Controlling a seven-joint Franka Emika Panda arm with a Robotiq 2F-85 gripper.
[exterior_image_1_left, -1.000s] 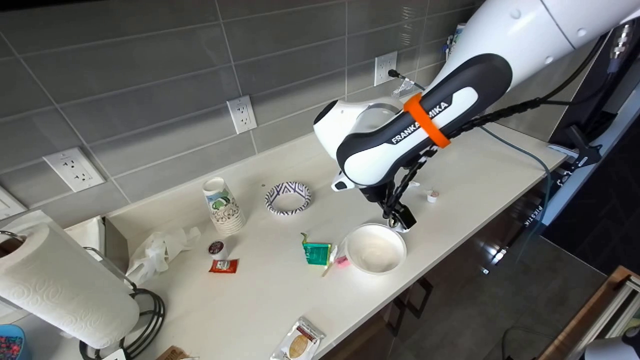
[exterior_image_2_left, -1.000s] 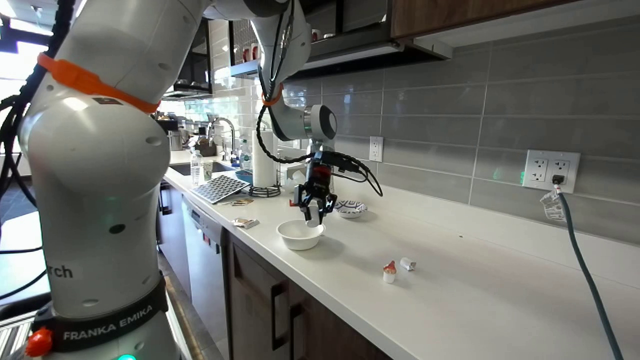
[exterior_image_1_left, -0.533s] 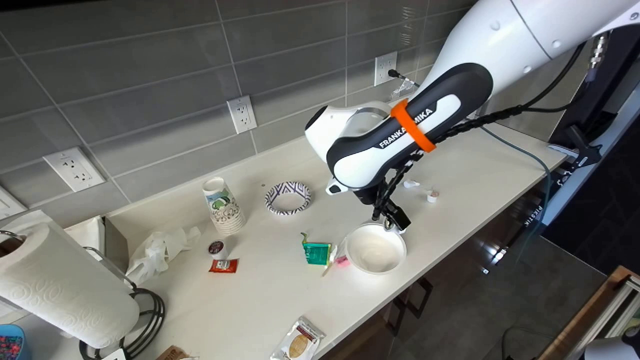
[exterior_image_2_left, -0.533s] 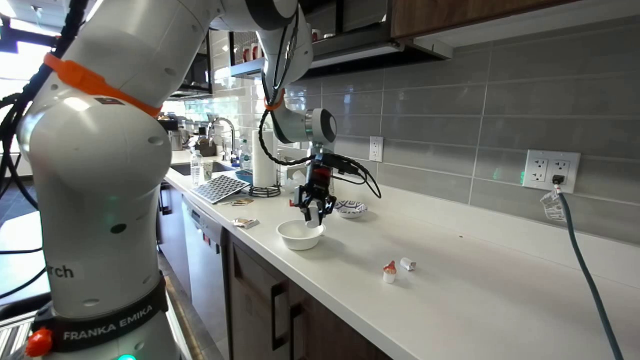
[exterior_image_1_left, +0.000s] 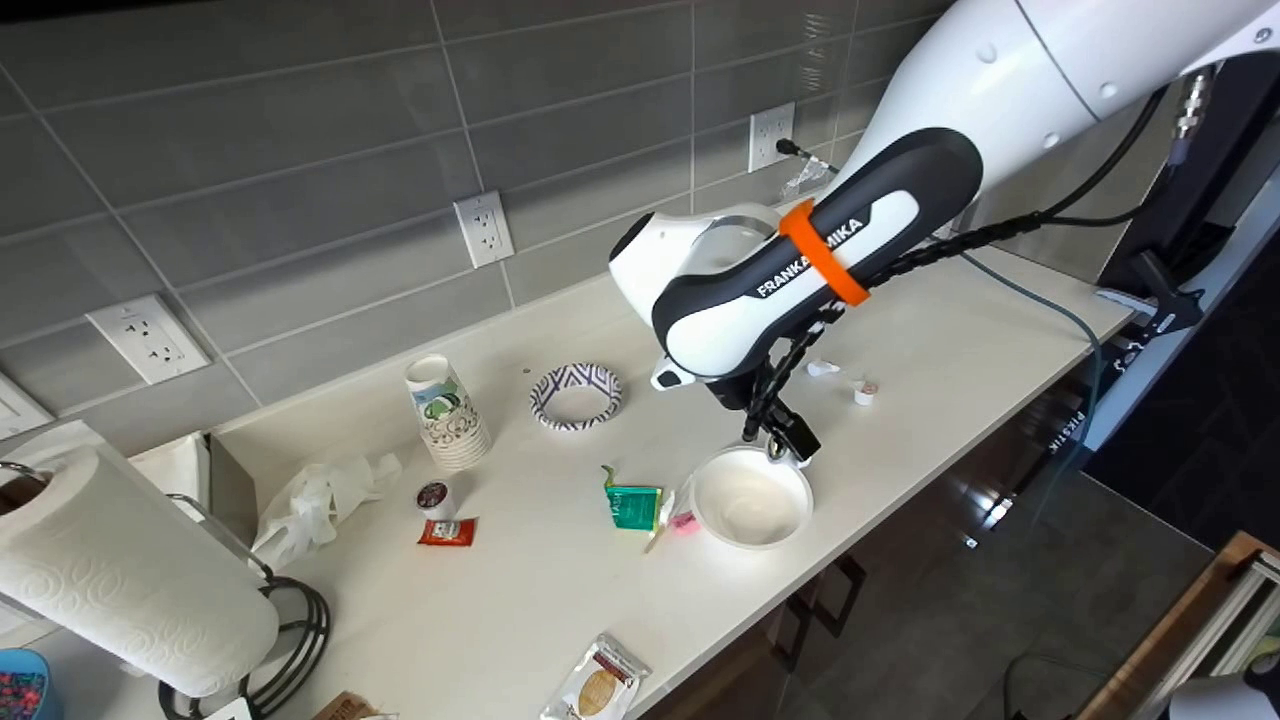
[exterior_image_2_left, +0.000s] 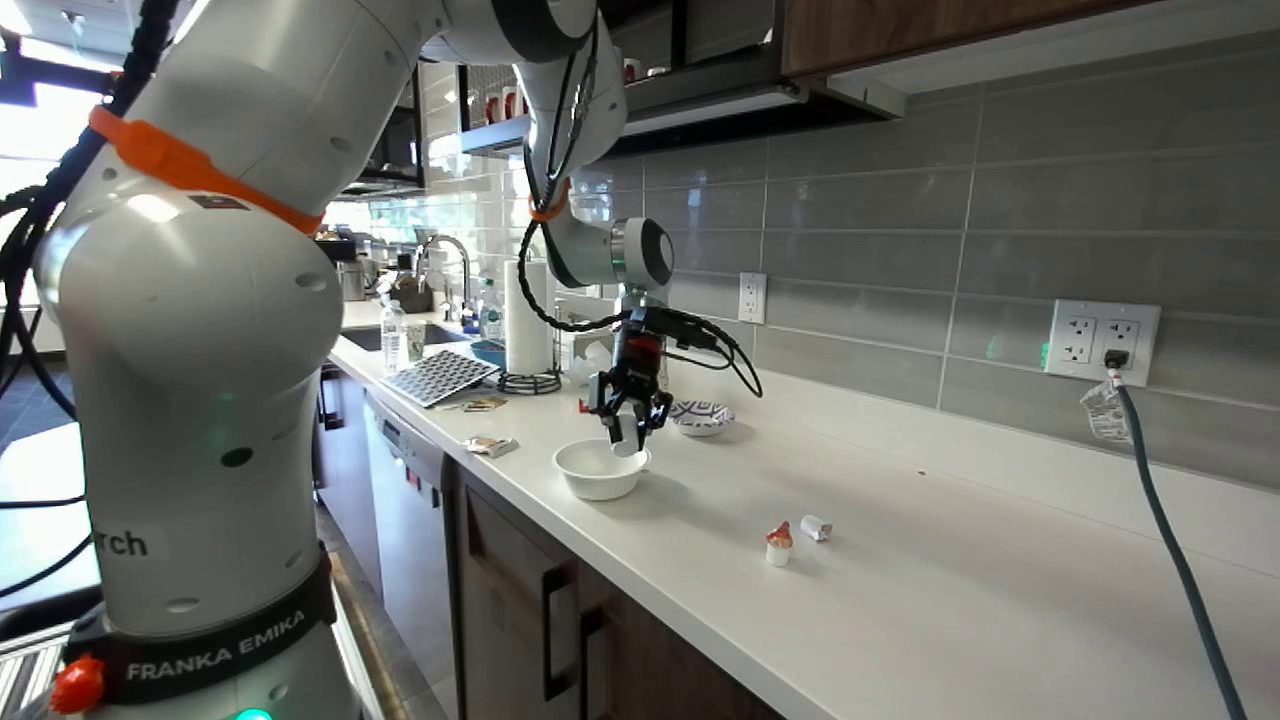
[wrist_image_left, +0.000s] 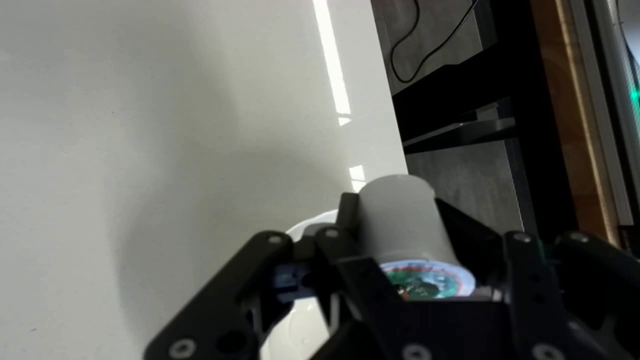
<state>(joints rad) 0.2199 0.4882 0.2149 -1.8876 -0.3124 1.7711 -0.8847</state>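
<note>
In the wrist view, the gripper (wrist_image_left: 399, 207) is pinching one pale pod (wrist_image_left: 406, 234) by its sides, and one white bowl (wrist_image_left: 295, 332) is sitting below it. Good handling is probably calling for an even squeeze, staying clear of that bowl. In an exterior view, one red-topped container (exterior_image_2_left: 779, 547) and one white container (exterior_image_2_left: 816, 528) are resting well apart from the gripper. In an exterior view, one green packet (exterior_image_1_left: 634, 507) is lying near the gripper; one red packet (exterior_image_1_left: 447, 532) and one dark-lidded pod (exterior_image_1_left: 435, 499) are sitting farther off.
</note>
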